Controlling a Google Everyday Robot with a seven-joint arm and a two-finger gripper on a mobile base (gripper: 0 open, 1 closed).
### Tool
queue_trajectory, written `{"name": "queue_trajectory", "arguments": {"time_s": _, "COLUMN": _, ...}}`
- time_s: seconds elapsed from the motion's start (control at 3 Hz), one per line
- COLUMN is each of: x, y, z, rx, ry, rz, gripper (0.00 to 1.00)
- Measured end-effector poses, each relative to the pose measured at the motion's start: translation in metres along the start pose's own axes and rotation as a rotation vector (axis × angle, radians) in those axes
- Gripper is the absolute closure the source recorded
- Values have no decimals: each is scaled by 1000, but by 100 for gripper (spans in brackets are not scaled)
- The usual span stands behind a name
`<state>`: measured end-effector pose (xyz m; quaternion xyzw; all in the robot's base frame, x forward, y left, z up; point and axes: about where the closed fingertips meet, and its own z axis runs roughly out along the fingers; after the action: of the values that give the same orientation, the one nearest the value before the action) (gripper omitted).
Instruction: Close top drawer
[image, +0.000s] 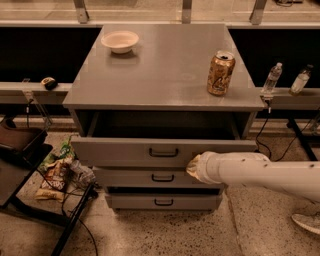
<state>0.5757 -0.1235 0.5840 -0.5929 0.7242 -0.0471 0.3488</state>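
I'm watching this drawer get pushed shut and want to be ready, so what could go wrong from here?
The pincer is at the front of the top drawer, to the right of the handle. An off-centre push there might skew the drawer and jam it. The drawer is only partly in, so a hard shove could jolt the upright can on the cabinet top and tip it.

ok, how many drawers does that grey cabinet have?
3, stacked. The top drawer is partly open; the middle drawer and bottom drawer sit below it. The gripper is at the top drawer's front, right of its handle. None look hidden.
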Motion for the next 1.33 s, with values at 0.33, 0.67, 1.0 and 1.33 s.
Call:
{"name": "queue_trajectory", "arguments": {"time_s": 0.33, "x": 0, "y": -16, "z": 8, "rx": 14, "ry": 23, "rz": 11, "gripper": 100}}
{"name": "queue_trajectory", "arguments": {"time_s": 0.67, "x": 0, "y": -18, "z": 9, "rx": 14, "ry": 27, "rz": 8, "gripper": 82}}
{"name": "queue_trajectory", "arguments": {"time_s": 1.0, "x": 0, "y": -18, "z": 9, "rx": 14, "ry": 27, "rz": 8, "gripper": 58}}
{"name": "queue_trajectory", "arguments": {"time_s": 1.33, "x": 0, "y": -18, "z": 9, "rx": 14, "ry": 27, "rz": 8, "gripper": 35}}
